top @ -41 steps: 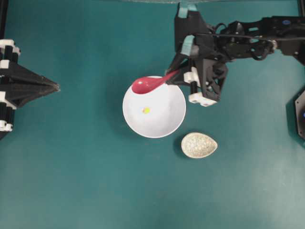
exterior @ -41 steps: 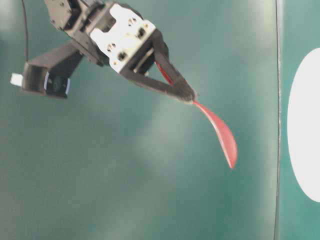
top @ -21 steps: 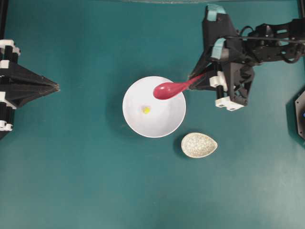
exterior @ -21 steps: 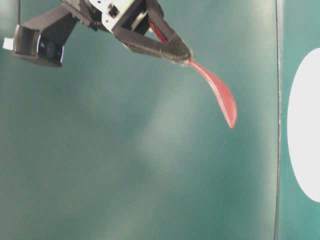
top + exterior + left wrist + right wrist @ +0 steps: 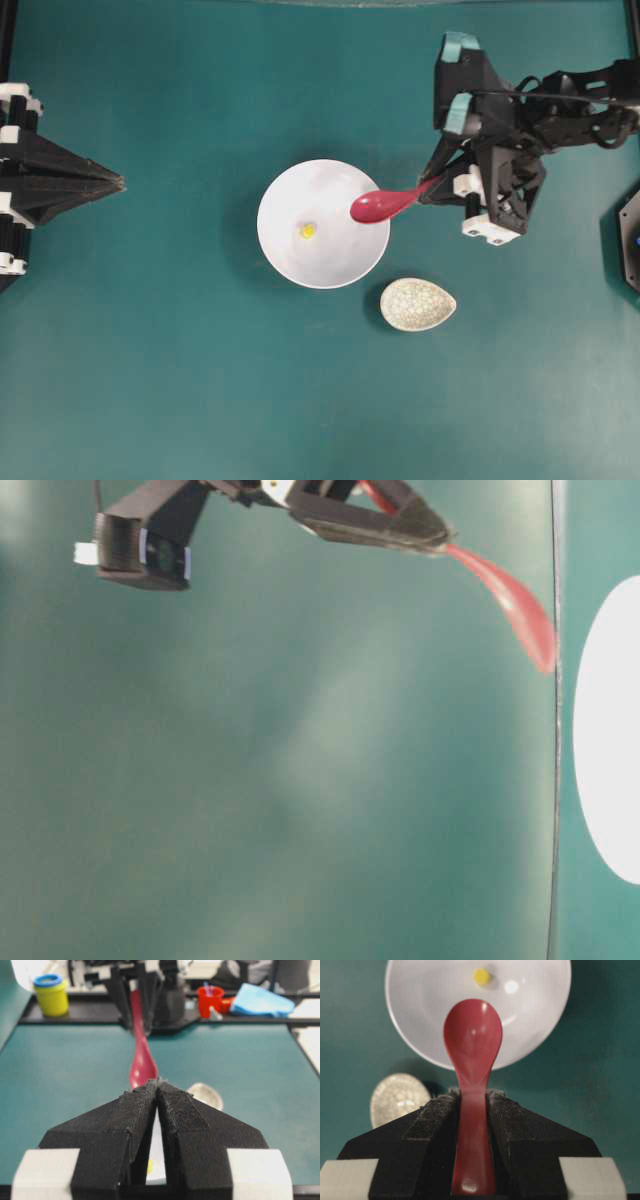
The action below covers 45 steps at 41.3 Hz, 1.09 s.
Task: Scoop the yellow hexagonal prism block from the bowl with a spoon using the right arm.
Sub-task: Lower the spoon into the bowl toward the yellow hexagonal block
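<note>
The yellow hexagonal prism block [image 5: 308, 231] [image 5: 481, 976] lies inside the white bowl [image 5: 290, 255] [image 5: 420, 990], left of its centre in the overhead view. My right gripper [image 5: 430, 190] [image 5: 472, 1094] is shut on the handle of the pinkish-red spoon [image 5: 380, 205] [image 5: 472, 1035], just right of the bowl. The empty scoop hangs over the bowl's right rim, apart from the block. In the table-level view the spoon [image 5: 510, 600] slopes down toward the bowl [image 5: 610, 730]. My left gripper [image 5: 120, 183] [image 5: 158, 1081] rests shut and empty at the far left, pointing at the bowl.
A small speckled teardrop dish [image 5: 418, 304] [image 5: 399, 1097] sits on the teal table just below and right of the bowl. Beyond the table's far edge in the left wrist view stand a yellow tub [image 5: 51, 994], a red cup [image 5: 209, 1000] and a blue cloth [image 5: 260, 1002].
My right gripper has carried the spoon rightward, so the scoop went from the bowl's upper-left rim to its right rim. The block, bowl and left arm stayed put.
</note>
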Each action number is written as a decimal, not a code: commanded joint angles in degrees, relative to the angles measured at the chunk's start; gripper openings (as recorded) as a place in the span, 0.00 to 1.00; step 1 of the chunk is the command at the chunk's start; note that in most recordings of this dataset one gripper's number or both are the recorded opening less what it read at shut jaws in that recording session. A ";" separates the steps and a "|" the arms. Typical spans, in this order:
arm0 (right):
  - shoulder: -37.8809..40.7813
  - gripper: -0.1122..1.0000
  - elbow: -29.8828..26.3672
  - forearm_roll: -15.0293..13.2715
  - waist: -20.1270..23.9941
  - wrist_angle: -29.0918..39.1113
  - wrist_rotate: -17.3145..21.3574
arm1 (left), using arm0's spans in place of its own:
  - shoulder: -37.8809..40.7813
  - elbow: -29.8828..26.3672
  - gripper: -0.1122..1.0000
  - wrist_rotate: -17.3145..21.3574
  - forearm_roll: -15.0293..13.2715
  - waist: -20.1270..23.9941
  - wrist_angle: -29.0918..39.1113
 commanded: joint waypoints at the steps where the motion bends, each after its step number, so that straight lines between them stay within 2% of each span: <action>1: 0.62 0.32 -0.79 -0.09 0.62 -0.53 0.00 | 0.18 -1.49 0.16 0.09 0.18 0.00 -0.26; 9: 4.13 0.32 -1.14 0.00 1.67 -1.23 -0.09 | 0.26 -1.49 0.16 0.09 0.18 0.00 -0.26; 24: 8.88 0.32 -2.37 0.00 3.08 -6.50 0.00 | 0.18 -1.49 0.16 0.09 0.18 0.00 -0.26; 45: 14.15 0.32 -4.22 0.09 3.96 -8.26 -0.09 | 0.18 -1.58 0.16 0.09 0.18 1.05 -0.35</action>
